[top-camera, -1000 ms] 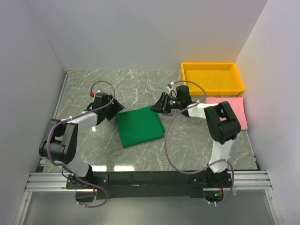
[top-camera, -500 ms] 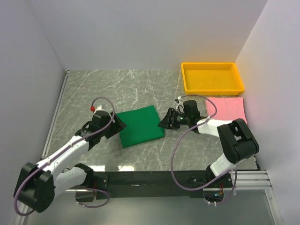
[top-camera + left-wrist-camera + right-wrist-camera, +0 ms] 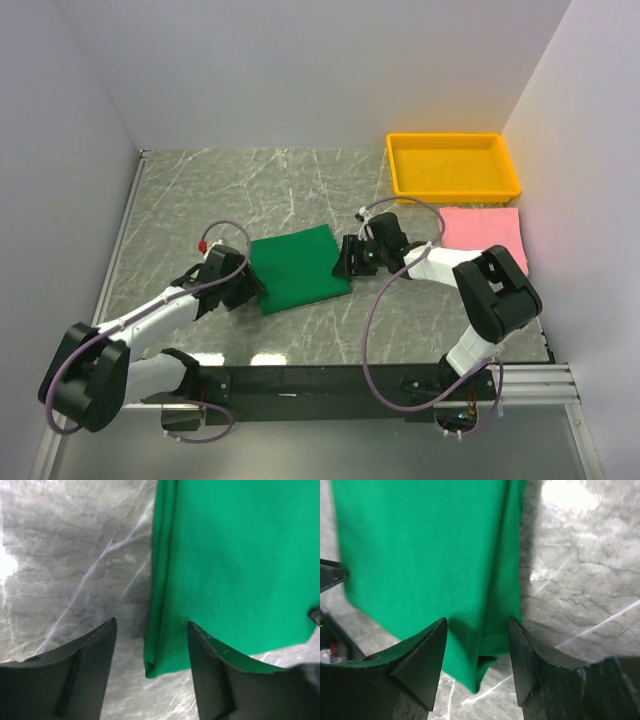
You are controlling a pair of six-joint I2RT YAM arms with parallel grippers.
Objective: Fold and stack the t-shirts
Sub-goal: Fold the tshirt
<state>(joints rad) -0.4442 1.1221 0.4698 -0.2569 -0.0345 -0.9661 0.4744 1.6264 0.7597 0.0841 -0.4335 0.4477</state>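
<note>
The dark green t-shirt (image 3: 298, 268) lies mid-table, folded to a smooth, slightly skewed square. The left gripper (image 3: 151, 627) and right gripper (image 3: 478, 625) straddle its layered side edges, jaws spread, unclamped. The pink t-shirt (image 3: 490, 232), a flat rectangle, lies at the right.

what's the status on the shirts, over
Left gripper open at green t-shirt's left edge. Right gripper open at its right edge, cloth between the jaws, not clamped. Pink t-shirt folded, apart at right. Nothing in the way.

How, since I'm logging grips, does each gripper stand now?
Left gripper: open, astride the green t-shirt edge.
Right gripper: open, astride its opposite edge.
</note>
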